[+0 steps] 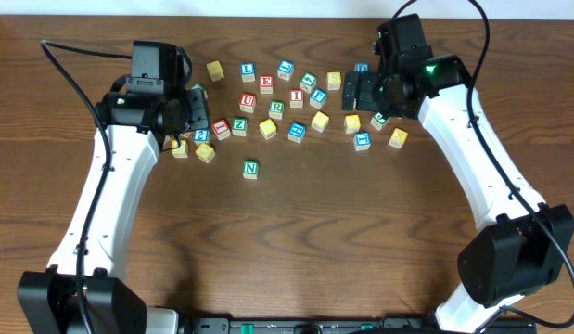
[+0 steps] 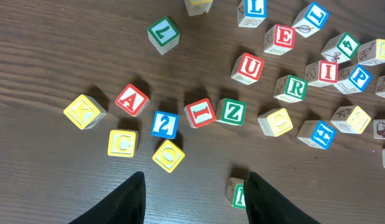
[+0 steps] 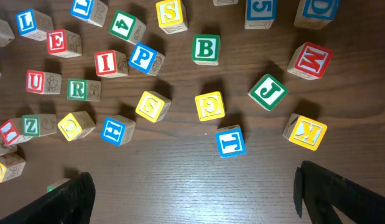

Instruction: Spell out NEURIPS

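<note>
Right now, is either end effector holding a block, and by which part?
Nothing is held: the left end effector and the right end effector are both open and empty.

Light was even, fairly bright. Blocks (image 2: 131, 99) cast short, soft shadows on the table (image 1: 314, 241). Wrist views were sharp.

The N block (image 1: 250, 168) lies alone toward the front of the worktop (image 1: 296, 241). Behind it, the U block (image 1: 247, 102), R block (image 1: 276, 109), I block (image 1: 296, 99) and P block (image 1: 318, 96) run left to right. The E block (image 1: 266, 83) sits just behind them.
</note>
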